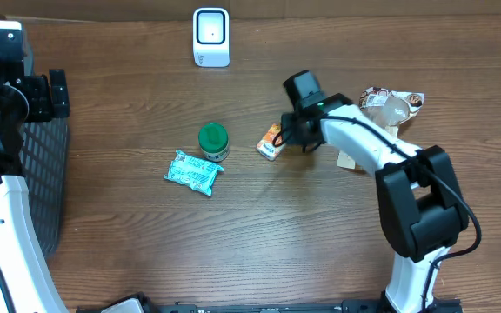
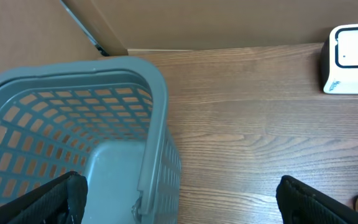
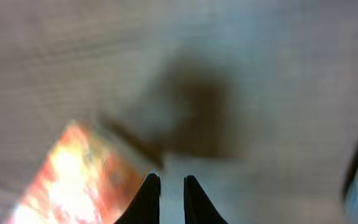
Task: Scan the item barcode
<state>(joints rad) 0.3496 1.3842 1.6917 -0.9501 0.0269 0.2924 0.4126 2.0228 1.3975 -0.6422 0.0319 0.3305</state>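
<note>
A small orange packet (image 1: 272, 139) lies mid-table, and my right gripper (image 1: 287, 139) is at its right end. The right wrist view is blurred: the two black fingers stand almost together, my right gripper (image 3: 166, 182) shut beside the orange packet (image 3: 73, 180), whose body shows just left of them. The white scanner (image 1: 210, 36) stands at the back of the table and also shows as the white scanner (image 2: 351, 59) at the upper right. My left gripper (image 2: 179, 184) is wide open and empty above the basket's rim.
A grey mesh basket (image 1: 46, 174) stands at the left edge under the left arm, its rim (image 2: 154, 93) close below the fingers. A green-lidded jar (image 1: 213, 141) and a teal packet (image 1: 193, 171) lie left of the orange packet. A snack bag (image 1: 390, 103) is behind the right arm.
</note>
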